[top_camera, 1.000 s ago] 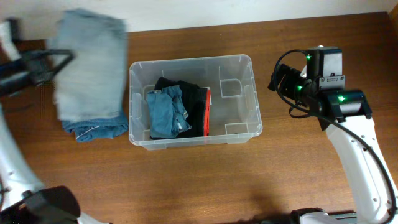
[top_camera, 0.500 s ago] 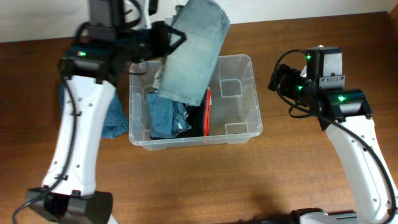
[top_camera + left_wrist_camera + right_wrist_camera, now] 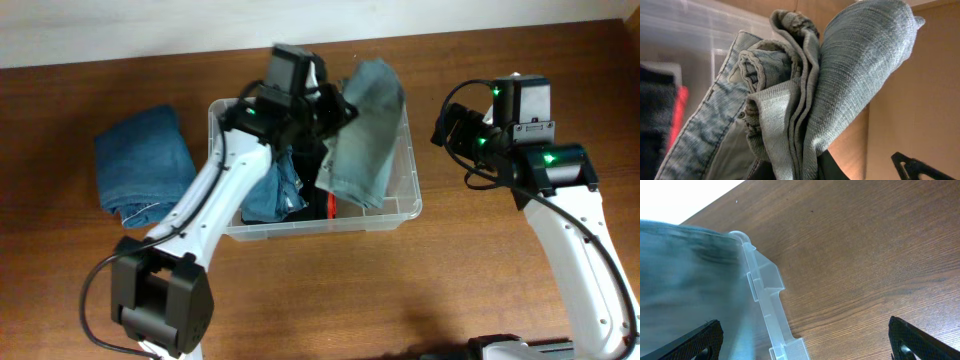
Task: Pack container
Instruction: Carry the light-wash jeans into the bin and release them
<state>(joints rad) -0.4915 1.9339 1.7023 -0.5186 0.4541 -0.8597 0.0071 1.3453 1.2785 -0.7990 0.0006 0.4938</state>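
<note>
We had left gripper (image 3: pixel 335 108) clamped on faded jeans (image 3: pixel 362 140) above the container (image 3: pixel 408 205); right gripper (image 3: pixel 445 128) wide open beside it.

Soft, even light on the tabletop (image 3: pixel 330 290), faint shadows; the jeans (image 3: pixel 680 280) are smeared by motion blur in the right wrist view.

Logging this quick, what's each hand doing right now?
Left hand: closed on the light jeans.
Right hand: open, holding nothing.
</note>
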